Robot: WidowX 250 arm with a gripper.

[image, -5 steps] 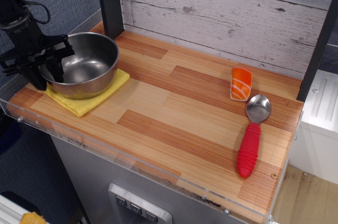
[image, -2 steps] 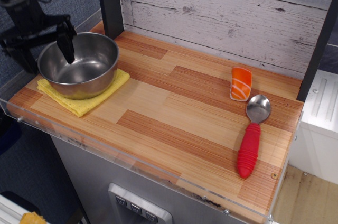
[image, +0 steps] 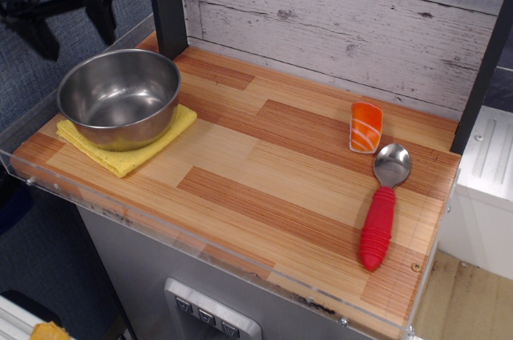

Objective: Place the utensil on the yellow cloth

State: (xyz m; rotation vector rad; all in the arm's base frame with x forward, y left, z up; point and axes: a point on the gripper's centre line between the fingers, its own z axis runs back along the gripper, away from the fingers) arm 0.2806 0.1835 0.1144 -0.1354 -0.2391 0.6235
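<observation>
Moved: gripper up and clear of the bowl since a second ago, when it straddled the near-left rim; now high at the top-left corner, touching nothing.
Jaws: spread wide, empty, both prongs pointing down.
Utensil: steel bowl upright on the yellow cloth, far left of the worktop; covers most of the cloth, front and right edges of fabric showing.
Task status: looks done, bowl resting on cloth unaided.
Handling, bowl: rigid, likely light, polished and slippery; thin rim the only sensible hold, one prong inside and one outside the wall. Round body too wide and slick to pinch across.
Handling, cloth: soft, folded layers; could bunch or shift if the bowl gets dragged rather than lifted.
Nearby: sushi piece and red-handled spoon close together at the right end, spoon bowl just below the sushi.
Obstructions: dark post just behind the bowl, clear acrylic edge at left and front; otherwise nothing near the bowl.
</observation>
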